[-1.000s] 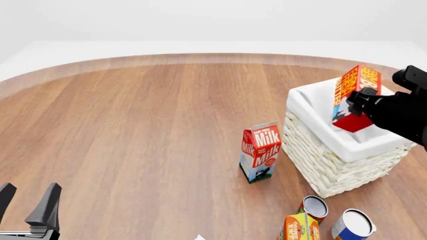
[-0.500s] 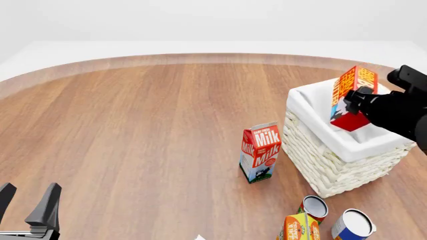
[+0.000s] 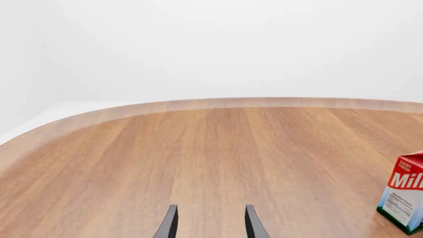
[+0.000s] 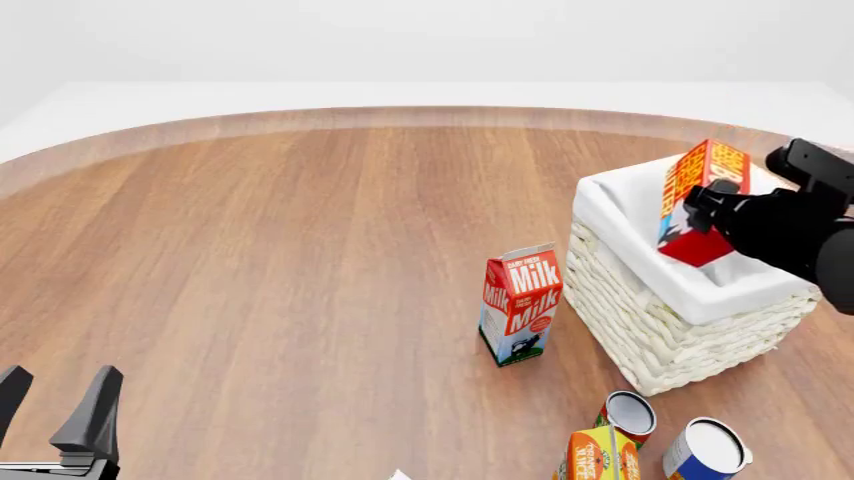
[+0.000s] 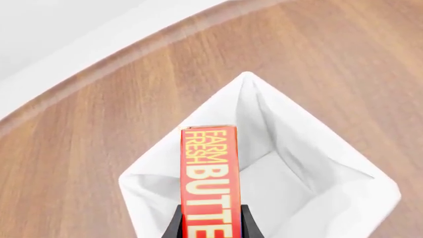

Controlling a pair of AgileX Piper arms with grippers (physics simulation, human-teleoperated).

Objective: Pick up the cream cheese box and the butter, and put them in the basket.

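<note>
So the right gripper (image 5: 210, 220) has its two dark fingers (image 5: 174, 224) pinched on the butter (image 5: 209, 178), one on each long side of the carton, with the box sticking out past the fingertips. In the right wrist view you can read "FARM FRESH BUTTE" running down the red face (the rest is cut off by the frame edge). From the front view the butter (image 4: 699, 202) is tilted and held up in the air above the basket (image 4: 674, 300), over the open white-lined inside, not touching the cloth as far as I can tell. The wrist view lines up with that: the basket's (image 5: 330, 163) lining spreads out right behind the carton.

The left gripper (image 4: 54, 410) sits low at the near left corner, fingers spread apart with nothing between them, well away from everything.

Around the basket: a Milk carton (image 4: 519, 305) stands upright just beside its left wall, and two cans (image 4: 705, 450) plus a small orange carton (image 4: 599, 455) are grouped near the front edge of the wooden table (image 4: 267, 250).
</note>
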